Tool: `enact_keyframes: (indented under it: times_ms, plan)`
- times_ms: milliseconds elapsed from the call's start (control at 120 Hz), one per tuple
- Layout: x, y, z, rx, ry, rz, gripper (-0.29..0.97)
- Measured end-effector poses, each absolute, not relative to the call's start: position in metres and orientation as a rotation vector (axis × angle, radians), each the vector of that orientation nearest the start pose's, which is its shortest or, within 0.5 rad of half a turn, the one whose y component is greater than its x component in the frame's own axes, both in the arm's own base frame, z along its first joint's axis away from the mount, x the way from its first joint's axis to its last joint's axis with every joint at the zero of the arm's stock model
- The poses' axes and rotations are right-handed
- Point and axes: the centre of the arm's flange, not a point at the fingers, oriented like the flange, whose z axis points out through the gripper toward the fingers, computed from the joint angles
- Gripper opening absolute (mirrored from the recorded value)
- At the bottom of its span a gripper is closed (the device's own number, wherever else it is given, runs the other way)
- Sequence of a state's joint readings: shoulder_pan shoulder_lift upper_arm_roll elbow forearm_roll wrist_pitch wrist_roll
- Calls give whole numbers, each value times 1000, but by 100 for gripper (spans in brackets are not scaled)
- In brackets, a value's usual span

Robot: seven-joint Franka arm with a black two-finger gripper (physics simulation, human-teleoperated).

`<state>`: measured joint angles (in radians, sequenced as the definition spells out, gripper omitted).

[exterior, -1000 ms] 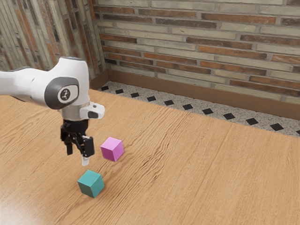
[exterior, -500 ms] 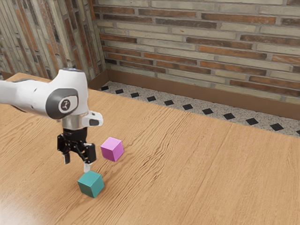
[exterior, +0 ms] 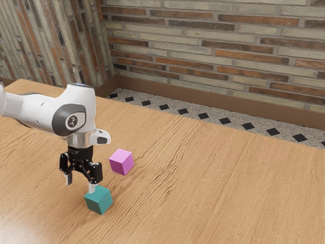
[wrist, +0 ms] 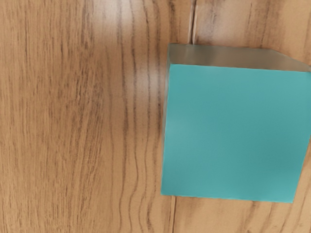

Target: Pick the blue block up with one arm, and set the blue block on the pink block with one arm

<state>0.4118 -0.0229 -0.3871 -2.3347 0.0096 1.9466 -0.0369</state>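
The gripper (exterior: 80, 185) is held open just above the blue block (exterior: 98, 199), which is offset toward the exterior view's right, under one finger.

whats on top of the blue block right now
Nothing lies on the blue block; its top face is bare. The open claw hangs close above it. The patch of table beneath the block is covered by it.

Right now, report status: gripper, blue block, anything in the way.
Gripper open, low over blue block. Blue block on table, not gripped. Pink block apart, top bare; nothing between them.
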Motion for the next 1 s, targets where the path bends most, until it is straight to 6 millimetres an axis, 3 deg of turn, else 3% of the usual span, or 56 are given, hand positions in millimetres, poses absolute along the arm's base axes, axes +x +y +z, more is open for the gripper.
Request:
enact_keyframes:
  times_ms: [292, 475, 800, 1000]
  plan:
    - [470, -9, 300, -3075, -54, 573, 68]
    - [474, 0, 282, -3087, -101, 606, 68]
    - [485, -4, 262, -3110, -114, 613, 68]
    - [488, -5, 258, -3117, -119, 604, 41]
